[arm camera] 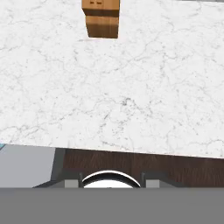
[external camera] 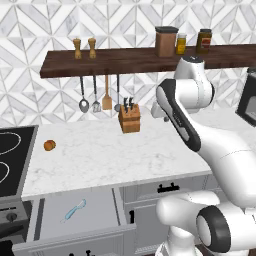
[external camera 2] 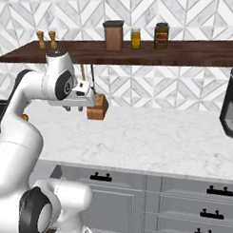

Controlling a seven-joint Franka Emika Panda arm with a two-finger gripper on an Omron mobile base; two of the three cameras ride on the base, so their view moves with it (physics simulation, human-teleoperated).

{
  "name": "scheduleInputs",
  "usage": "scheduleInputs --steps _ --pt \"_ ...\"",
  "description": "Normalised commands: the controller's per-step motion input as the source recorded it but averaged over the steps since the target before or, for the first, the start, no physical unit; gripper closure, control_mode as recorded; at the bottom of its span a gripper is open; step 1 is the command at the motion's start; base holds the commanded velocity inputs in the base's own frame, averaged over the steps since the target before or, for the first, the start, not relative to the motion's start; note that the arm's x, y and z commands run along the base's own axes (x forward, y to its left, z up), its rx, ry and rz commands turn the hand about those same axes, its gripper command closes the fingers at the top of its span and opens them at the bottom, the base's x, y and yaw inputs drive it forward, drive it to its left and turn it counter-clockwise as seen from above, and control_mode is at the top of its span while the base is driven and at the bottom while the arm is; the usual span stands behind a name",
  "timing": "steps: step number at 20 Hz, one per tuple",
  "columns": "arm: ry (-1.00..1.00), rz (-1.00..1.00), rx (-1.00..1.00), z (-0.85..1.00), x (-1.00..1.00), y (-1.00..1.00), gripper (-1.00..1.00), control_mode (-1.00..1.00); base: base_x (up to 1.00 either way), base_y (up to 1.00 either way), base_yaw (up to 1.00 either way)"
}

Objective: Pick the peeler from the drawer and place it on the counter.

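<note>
Hovering: my gripper (external camera 2: 81, 108) hangs up over the counter (external camera: 110, 155), holding nothing, so the pick hasn't started as far as I can judge.
Jaws: honestly can't tell how far apart they stand; the fingers are tucked under the hand in the right base view and barely peek in at the bottom of my own hand view.
Peeler: the peeler (external camera: 74, 210) lies flat in the drawer (external camera: 80, 235), diagonal, down and off to my left, well apart from me.
Drawer: already pulled out past the cabinet front, which is why the peeler is in plain sight from above.
Counter: plenty of bare marble right under me, so that's where I'd guess it ends up.
Knife block: the knife block (external camera: 129, 118) stands just ahead of me, toward the wall, close enough that I'd keep clear of it when swinging.
Other stuff: a small orange thing (external camera: 49, 145) sits far to my left by the stove (external camera: 12, 155); the ladle (external camera: 83, 104) and spatula (external camera: 107, 101) hang from the shelf (external camera: 100, 62), out of the way.
Next, my guess: swing left, drop low, line up along that slanted handle.
</note>
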Motion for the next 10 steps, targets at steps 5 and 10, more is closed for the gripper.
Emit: scheduleInputs --steps 5,10 --pt "0.01 0.0 -0.01 0.0 -0.25 0.24 -1.0 -1.0 0.0 0.0 0.0" --pt "0.0 0.01 -0.06 -0.24 -0.86 0.99 -1.0 -1.0 0.0 0.0 0.0"
